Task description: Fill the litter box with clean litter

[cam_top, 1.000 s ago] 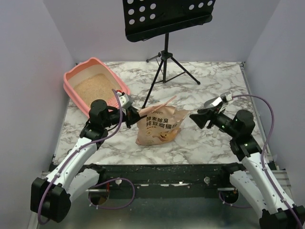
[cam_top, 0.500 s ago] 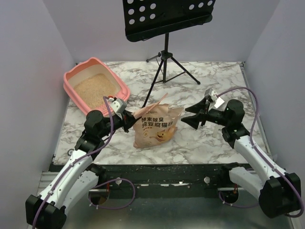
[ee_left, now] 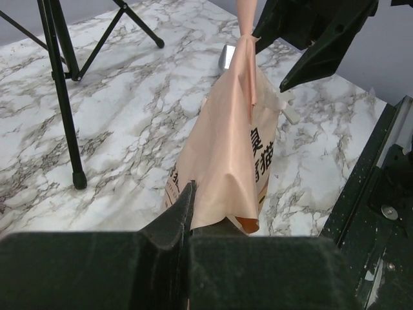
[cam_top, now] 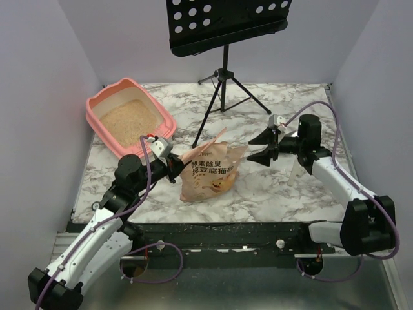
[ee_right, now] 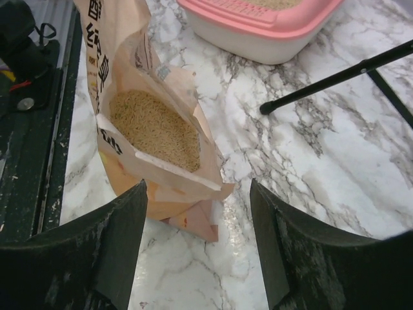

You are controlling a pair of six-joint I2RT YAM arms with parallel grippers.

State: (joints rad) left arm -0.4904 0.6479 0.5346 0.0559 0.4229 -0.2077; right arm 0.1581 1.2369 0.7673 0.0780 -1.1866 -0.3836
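Because the clean litter (ee_right: 155,126) sits in a soft, crinkled bag (cam_top: 213,171), the load is judged to be slack and shifting rather than stiff. Its weight would sag toward whichever end is lowest, and granules would be spilled through the open mouth if it were tipped too soon.

Nearest the arm bases, at the bag's left edge, the left gripper (cam_top: 177,169) is seen pinched tight on a fold of the bag's thin wall. The bag stands roughly upright on the marble table (cam_top: 290,194). A pinch on such thin material is thought liable to slip or tear under a full load, so a hold low on the body or across a doubled seam is considered safer.

To the bag's right, the right gripper (cam_top: 253,150) is held with its jaws spread wide and nothing between them. In its wrist view the bag's gaping mouth is framed between the fingers, and whether the bag is touched cannot be told. The stiffer folded lip at that mouth, or the bottom corner on that side, is judged the best second hold, so that the pour can be steered.

Beyond the bag and to its left, well apart from it, the litter box (cam_top: 129,82) is set on the table, with a layer of tan granules already spread over its floor. Farther behind the bag a black music stand (cam_top: 224,77) is seen.
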